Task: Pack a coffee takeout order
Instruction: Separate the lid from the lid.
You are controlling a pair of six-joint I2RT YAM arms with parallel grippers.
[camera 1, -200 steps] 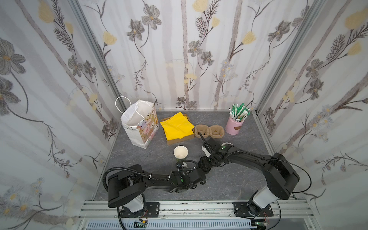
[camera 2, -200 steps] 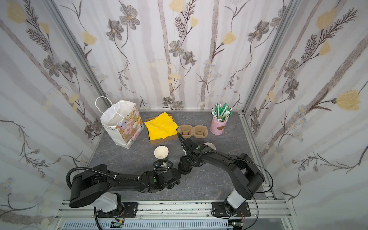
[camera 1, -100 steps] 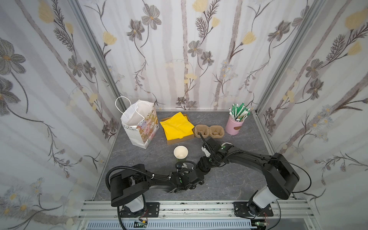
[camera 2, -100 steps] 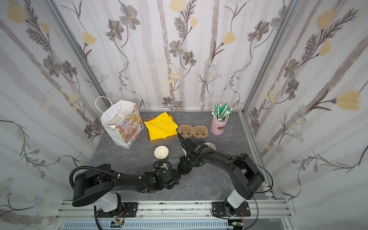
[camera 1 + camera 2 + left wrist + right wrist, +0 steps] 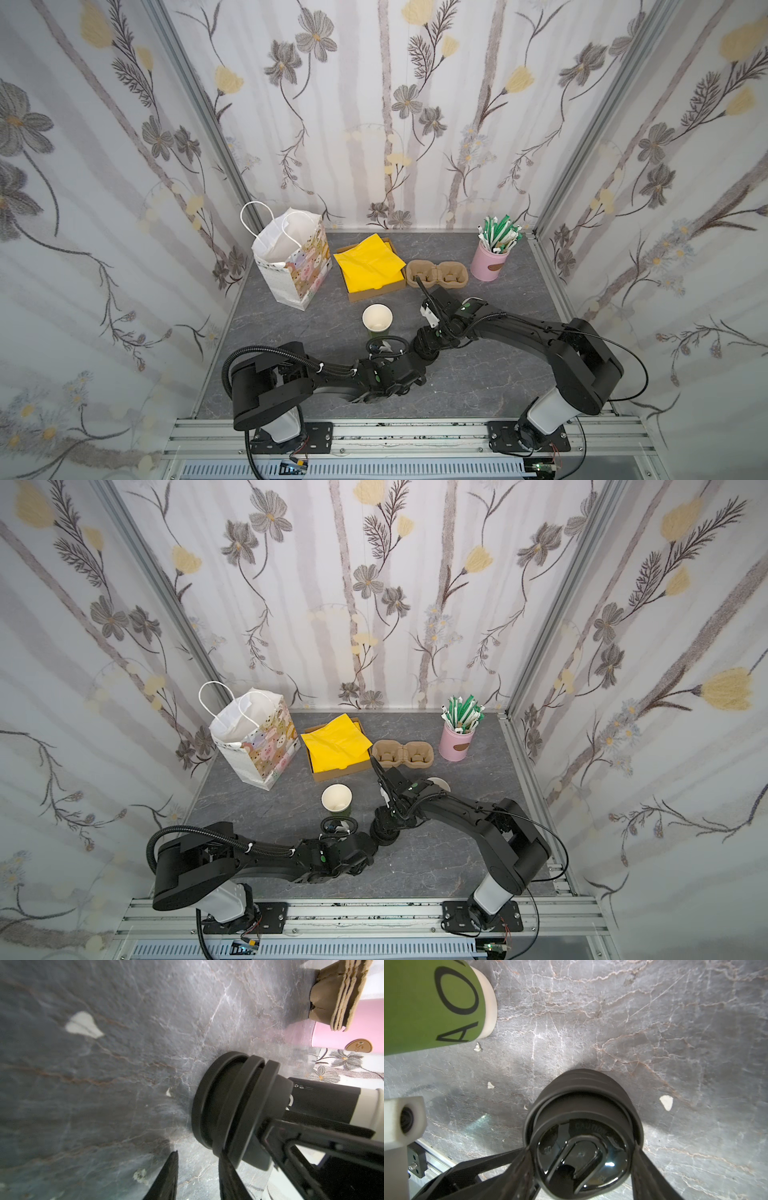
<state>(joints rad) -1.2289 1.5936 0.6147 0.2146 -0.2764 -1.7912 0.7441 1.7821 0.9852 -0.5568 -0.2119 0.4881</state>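
- The right pincer is clamped across the black lid, one finger on each side of its rim. That lid tops a nest of lower lids, so the grip looks meant to lift a single lid free.
- The left pincer sits low over the tabletop, hard against the nest. It is half spread, with bare tabletop between its fingers and nothing pinched. It is probably there to steady the lids underneath. Whether one finger touches the bottom rim, I cannot tell.
- The green cup stands upright and unlidded just beyond both pincers.
- The yellow napkin lies in a cardboard tray further beyond the cup, with the paper bag beside it.
- A black cup stands close behind the right pincer, with the cup carrier beyond.
- The left arm's cable loop lies between lid and cup and may crowd the move.
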